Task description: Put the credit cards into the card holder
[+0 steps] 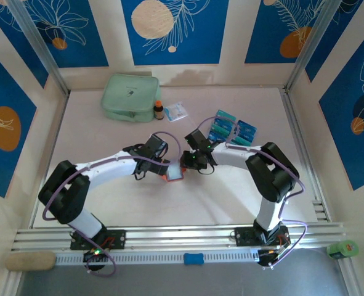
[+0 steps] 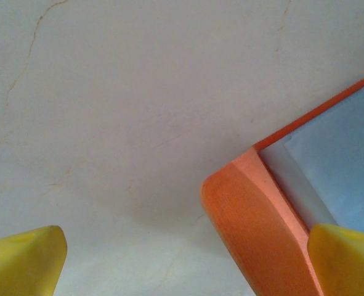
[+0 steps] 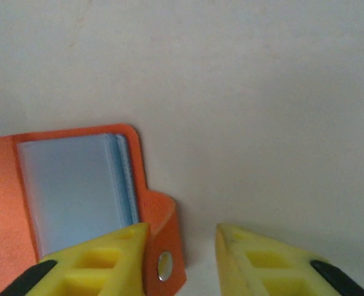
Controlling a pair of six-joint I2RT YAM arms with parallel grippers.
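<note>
The orange card holder (image 1: 174, 175) lies open on the table between my two grippers, its pale clear pockets (image 3: 77, 185) facing up. My left gripper (image 1: 163, 168) is open wide. In its wrist view one corner of the holder (image 2: 255, 228) lies between the yellow fingers (image 2: 28, 259), with the right one over the pocket edge. My right gripper (image 3: 182, 246) is open at the holder's other side. The snap tab (image 3: 166, 246) stands up between its fingers against the left one, with a gap to the right one. Several teal and blue credit cards (image 1: 231, 128) lie behind the right arm.
A mint-green zip pouch (image 1: 129, 95) sits at the back left, with a small brown bottle (image 1: 158, 110) and a white-and-blue packet (image 1: 177, 111) beside it. Patterned blue walls close the table in. A green roll (image 1: 343, 249) lies off the table's near right corner.
</note>
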